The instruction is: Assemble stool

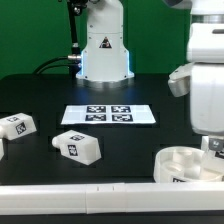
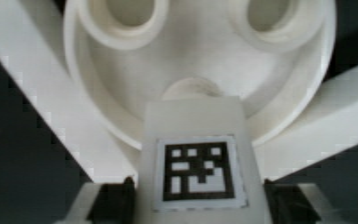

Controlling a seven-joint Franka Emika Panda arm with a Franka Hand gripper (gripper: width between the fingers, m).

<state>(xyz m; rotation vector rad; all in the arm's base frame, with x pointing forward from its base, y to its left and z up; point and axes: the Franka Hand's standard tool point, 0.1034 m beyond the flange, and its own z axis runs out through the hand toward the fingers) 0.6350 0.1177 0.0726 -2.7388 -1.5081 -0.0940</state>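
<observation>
The round white seat lies at the table's front, on the exterior view's right, with its sockets facing up. A white leg with a black-and-white tag rises from the seat. My gripper is lowered over it. One dark finger sits against each side of the leg, so the gripper is shut on it. Two more tagged legs lie loose on the black table: one on the exterior view's left and one near the middle.
The marker board lies flat at the table's centre. The arm's base stands behind it with cables beside it. A white rail runs along the front edge.
</observation>
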